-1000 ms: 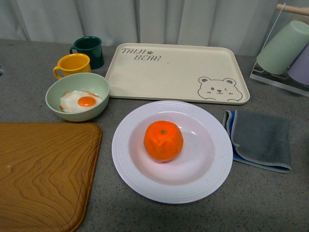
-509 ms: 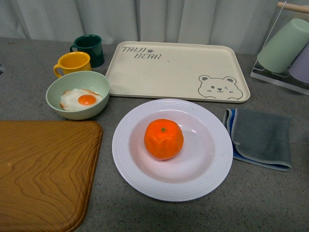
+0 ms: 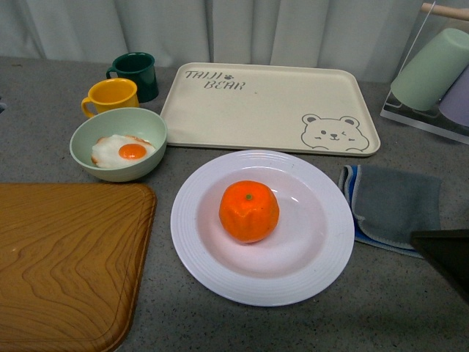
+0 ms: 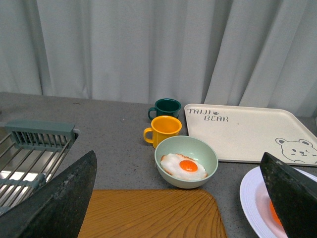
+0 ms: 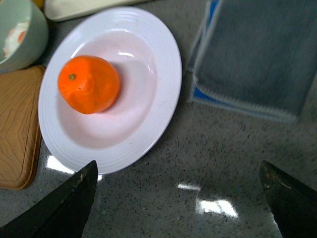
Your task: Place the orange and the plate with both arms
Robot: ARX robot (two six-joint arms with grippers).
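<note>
The orange (image 3: 249, 211) sits in the middle of the white plate (image 3: 198, 249) on the grey counter. The right wrist view shows the orange (image 5: 89, 84) on the plate (image 5: 158, 104), with my right gripper (image 5: 178, 198) open over bare counter just off the plate's rim. A dark part of the right gripper (image 3: 445, 258) shows at the front view's lower right, over the cloth's corner. My left gripper (image 4: 176, 201) is open above the wooden board (image 4: 148, 215). One of its fingers (image 4: 292, 198) hides most of the orange (image 4: 273, 213) on the plate (image 4: 251, 196).
A beige bear tray (image 3: 264, 110) lies behind the plate. A pale green bowl (image 3: 119, 143) with a fried egg, a yellow mug (image 3: 111, 97) and a dark green mug (image 3: 135, 75) stand at the left. A grey-blue cloth (image 3: 396, 205) lies right. Cups (image 3: 432, 70) hang far right. A dish rack (image 4: 29, 158) is left.
A dark part of my right gripper has come into the front view at the lower right. The orange, the plate and the other things have not moved.
</note>
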